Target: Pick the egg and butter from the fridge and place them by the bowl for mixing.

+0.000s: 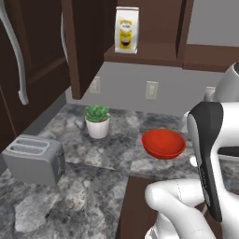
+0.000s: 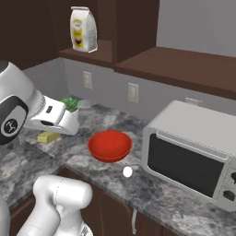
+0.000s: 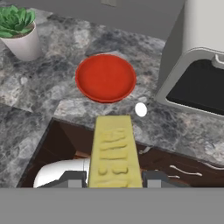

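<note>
Gripper (image 3: 114, 179) is clamped on the butter (image 3: 114, 151), whose long axis runs straight out from the fingers toward the red bowl (image 3: 105, 78), with the stick held above the counter's front edge and not yet over the stone. Largest first: the microwave (image 3: 197, 57) stands ahead and right of the gripper, the potted plant (image 3: 19, 33) far ahead-left, the bowl dead ahead. The egg (image 3: 141, 109) already lies on the counter just right of the butter's far end, near the bowl, so the free spot appears to be ahead, just short of the bowl.
</note>
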